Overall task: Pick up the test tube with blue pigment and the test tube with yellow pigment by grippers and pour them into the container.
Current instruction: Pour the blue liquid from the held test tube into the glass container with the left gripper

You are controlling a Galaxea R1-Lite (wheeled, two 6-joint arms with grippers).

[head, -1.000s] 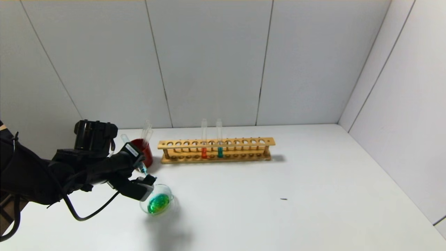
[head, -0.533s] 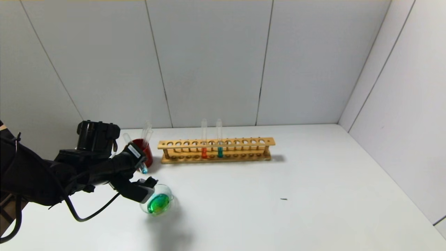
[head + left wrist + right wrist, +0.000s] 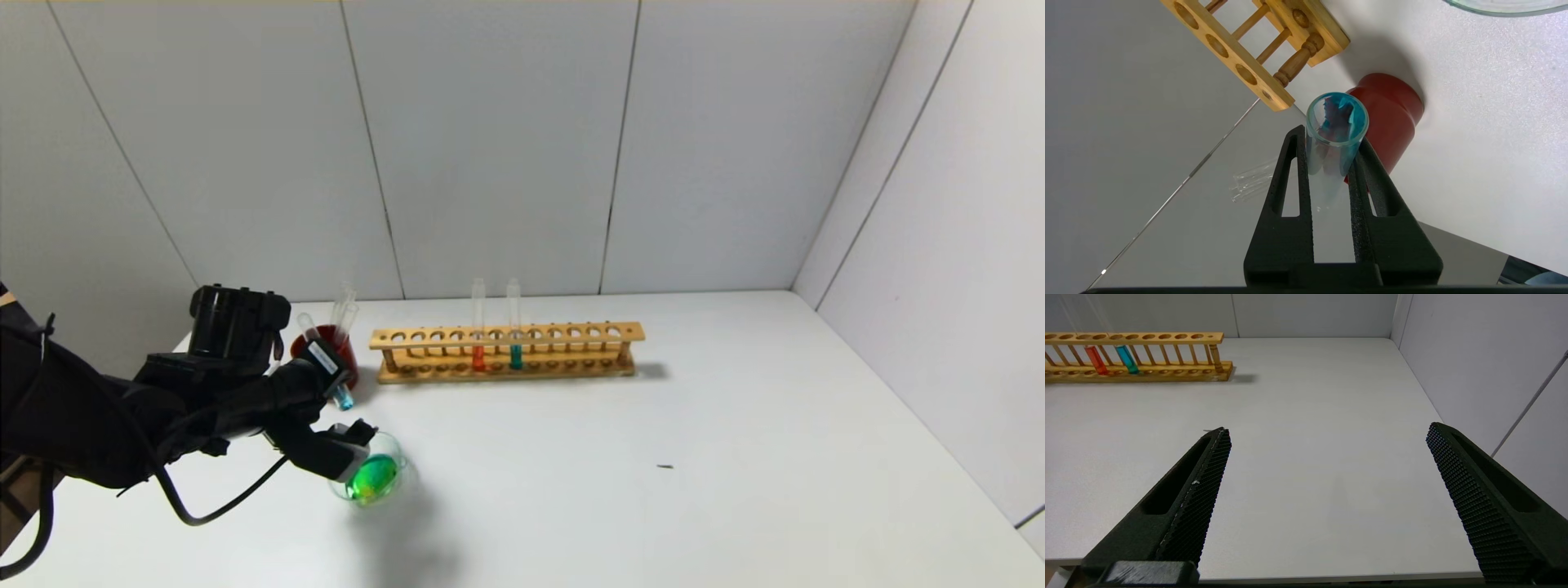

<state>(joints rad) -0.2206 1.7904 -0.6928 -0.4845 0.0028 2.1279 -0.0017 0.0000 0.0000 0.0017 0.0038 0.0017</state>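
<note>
My left gripper (image 3: 328,377) is shut on the test tube with blue pigment (image 3: 342,398) and holds it tilted, its blue end lowest, between the red cup and the container (image 3: 390,447). The container is a clear glass dish with green liquid in it, just in front of the gripper. In the left wrist view the tube (image 3: 1336,122) sits between the two black fingers (image 3: 1294,163). No tube with yellow liquid is in view. My right gripper (image 3: 1327,428) is open and empty above the bare table at the near right, out of the head view.
A dark red cup (image 3: 341,353) with clear empty tubes (image 3: 344,306) stands behind the left gripper. A wooden rack (image 3: 506,336) farther right holds an orange-liquid tube (image 3: 478,358) and a teal-liquid tube (image 3: 515,356). Grey walls close the back and right.
My left gripper has shifted slightly to the front and to the right with the tube, which now stands steeper. The blue liquid has settled at its lower end. The dish has not moved.
</note>
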